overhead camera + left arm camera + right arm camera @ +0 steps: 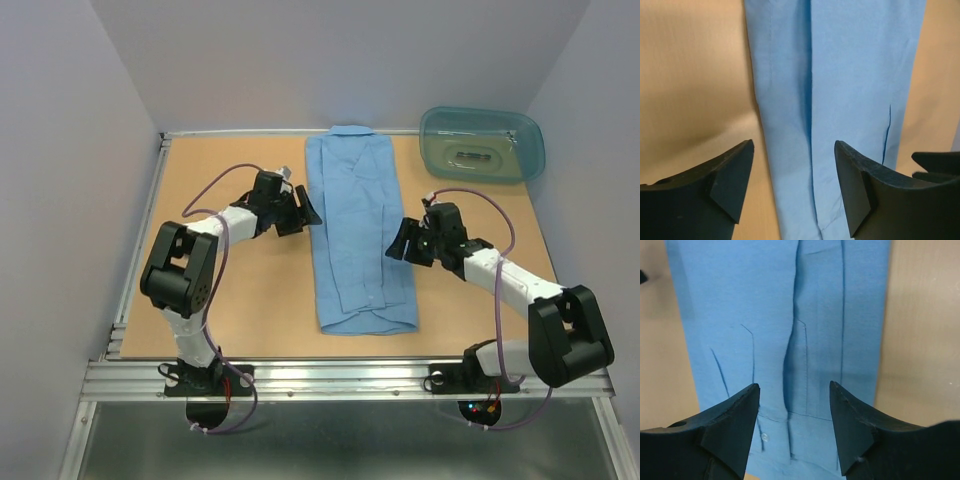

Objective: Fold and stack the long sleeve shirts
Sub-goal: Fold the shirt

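On the left, the left gripper [303, 212] hovers just beside the left edge of the light blue shirt [355, 230], its fingers [730, 175] spread apart and empty, pointing rightward at the cloth; the shirt lies flat in the middle of the table [220, 300], narrowed into a band with no sleeve sticking out, its long axis running near to far, collar at the far end; at its right edge the right gripper [400, 243] faces leftward, fingers [735, 415] likewise released and holding nothing, a little nearer than its partner; both arms look about equally close, so the shirt sits squarely between them, and the coming fold likely goes across that long axis; a teal tub [482, 145] stands apart at the far right.
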Robot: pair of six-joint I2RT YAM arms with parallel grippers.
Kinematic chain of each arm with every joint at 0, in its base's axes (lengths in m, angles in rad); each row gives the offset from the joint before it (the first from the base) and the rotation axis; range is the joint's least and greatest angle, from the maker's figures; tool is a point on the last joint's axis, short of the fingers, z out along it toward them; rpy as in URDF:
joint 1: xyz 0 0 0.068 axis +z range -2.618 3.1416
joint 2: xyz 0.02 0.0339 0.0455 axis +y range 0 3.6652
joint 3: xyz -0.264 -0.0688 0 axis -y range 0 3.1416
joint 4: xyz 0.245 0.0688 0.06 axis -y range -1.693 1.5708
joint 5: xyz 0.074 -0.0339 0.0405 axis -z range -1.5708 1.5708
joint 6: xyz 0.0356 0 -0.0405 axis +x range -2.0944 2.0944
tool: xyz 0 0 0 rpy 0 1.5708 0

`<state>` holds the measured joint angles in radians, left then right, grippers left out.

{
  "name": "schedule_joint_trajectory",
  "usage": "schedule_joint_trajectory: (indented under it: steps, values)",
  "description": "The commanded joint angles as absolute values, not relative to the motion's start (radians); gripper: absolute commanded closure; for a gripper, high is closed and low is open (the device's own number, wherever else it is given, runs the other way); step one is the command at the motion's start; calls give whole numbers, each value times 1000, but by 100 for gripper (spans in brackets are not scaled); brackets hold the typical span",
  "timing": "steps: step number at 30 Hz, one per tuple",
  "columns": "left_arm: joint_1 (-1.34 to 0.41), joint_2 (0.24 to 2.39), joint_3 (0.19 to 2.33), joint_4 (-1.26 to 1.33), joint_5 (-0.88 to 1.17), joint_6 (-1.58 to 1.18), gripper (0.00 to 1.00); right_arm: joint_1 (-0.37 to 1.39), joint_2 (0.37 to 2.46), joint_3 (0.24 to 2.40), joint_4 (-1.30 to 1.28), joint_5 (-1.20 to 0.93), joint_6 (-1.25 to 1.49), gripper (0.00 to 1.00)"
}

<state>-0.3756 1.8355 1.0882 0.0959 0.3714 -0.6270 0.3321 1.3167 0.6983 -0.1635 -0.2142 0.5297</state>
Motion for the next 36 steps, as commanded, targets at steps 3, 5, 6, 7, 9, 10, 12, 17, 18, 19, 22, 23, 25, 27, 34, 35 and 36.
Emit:
schedule_joint_trajectory:
  steps: [3,5,6,7,9,10,12,17,18,19,22,23,25,27,34,35,36]
  values:
    - [-532,1602,1019,-115,182,-476,22,402,1308,696,-242,-100,457,46]
    - [-592,1591,1012,-146,144,-466,24,426,1310,701,-259,-80,454,49]
    - [-644,1601,1015,-170,134,-462,26,434,1313,696,-267,-68,456,52]
    - [-661,1611,1017,-182,123,-469,27,446,1328,693,-268,-64,460,54]
    - [-681,1647,1029,-207,98,-480,31,456,1350,690,-273,-57,465,57]
    - [-686,1658,1035,-212,88,-482,32,465,1359,693,-275,-52,468,57]
    - [-684,1686,1057,-216,71,-479,35,472,1383,696,-275,-43,480,58]
    - [-683,1747,1120,-224,43,-456,37,495,1471,744,-273,-43,498,59]
    - [-681,1761,1132,-238,20,-448,37,497,1488,755,-273,-38,500,59]
    - [-678,1790,1144,-244,9,-436,37,502,1521,776,-273,-32,502,59]
    - [-654,1845,1187,-252,-27,-422,37,503,1575,811,-268,-5,500,59]
    - [-644,1854,1195,-252,-31,-417,37,505,1588,839,-270,30,492,59]
    - [-611,1873,1224,-255,-28,-411,37,505,1607,867,-270,74,486,59]
    - [-595,1867,1258,-277,-34,-399,36,505,1611,911,-273,84,472,58]
    - [-595,1666,1194,-390,-6,-448,12,505,1473,944,-391,121,521,30]
    - [-595,1611,1140,-405,35,-456,9,503,1419,930,-431,133,553,25]
    - [-595,1589,1114,-417,50,-463,6,503,1396,917,-451,136,569,23]
